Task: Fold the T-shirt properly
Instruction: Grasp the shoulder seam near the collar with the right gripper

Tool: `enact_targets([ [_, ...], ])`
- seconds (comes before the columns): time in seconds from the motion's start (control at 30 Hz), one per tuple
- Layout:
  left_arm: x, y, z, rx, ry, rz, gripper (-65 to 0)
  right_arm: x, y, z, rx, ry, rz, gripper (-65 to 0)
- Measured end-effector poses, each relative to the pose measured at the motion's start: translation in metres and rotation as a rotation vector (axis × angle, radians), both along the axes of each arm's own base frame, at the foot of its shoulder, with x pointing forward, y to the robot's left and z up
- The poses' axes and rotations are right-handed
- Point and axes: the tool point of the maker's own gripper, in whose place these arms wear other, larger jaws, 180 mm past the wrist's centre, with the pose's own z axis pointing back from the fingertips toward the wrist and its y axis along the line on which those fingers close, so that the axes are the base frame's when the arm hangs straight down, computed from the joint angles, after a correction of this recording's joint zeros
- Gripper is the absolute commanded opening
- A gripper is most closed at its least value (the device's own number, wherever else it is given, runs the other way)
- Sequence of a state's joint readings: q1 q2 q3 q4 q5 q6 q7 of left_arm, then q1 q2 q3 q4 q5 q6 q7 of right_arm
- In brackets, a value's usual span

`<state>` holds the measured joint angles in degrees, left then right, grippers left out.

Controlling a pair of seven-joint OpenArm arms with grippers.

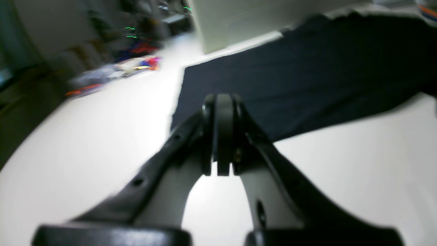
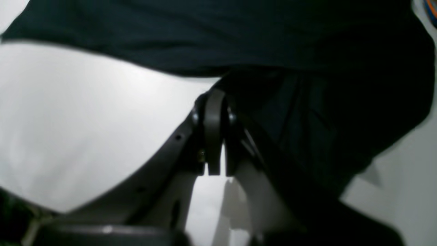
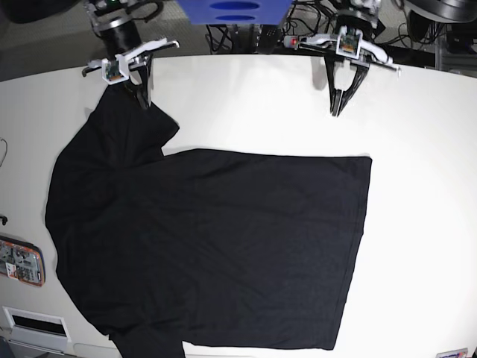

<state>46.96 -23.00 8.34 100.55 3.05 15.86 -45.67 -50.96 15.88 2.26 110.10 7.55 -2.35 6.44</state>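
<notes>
left wrist: left gripper (image 1: 223, 136) pinched closed on nothing above the white table (image 1: 95, 136), t-shirt (image 1: 307, 78) ahead. right wrist: right gripper (image 2: 215, 136) closed, empty, at a sleeve. base: shirt spread flat (both arms near the far edge).

No legible text or labels anywhere.

Both arms end in a slim black claw (image 3: 336, 107) under white brackets with small camera boards
</notes>
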Motion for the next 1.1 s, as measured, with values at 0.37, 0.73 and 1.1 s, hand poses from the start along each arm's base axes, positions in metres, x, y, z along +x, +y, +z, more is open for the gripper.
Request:
enact_targets([
  [0.37,0.034,0.010,0.008,-0.047,0.032,0.030,-65.0,0.003,0.011,-0.019,-0.038,0.113,-0.006,-65.0],
  [0.73,0.061,0.018,0.036,0.202,-0.018,0.133,-65.0,0.006,0.011,-0.032,-0.622,0.106,0.195,-61.6],
  [1.1,0.067,0.022,0.032,0.557,-0.022,0.192,-47.6,-0.023,0.018,-0.063,-1.126,0.272,0.509,-37.2],
])
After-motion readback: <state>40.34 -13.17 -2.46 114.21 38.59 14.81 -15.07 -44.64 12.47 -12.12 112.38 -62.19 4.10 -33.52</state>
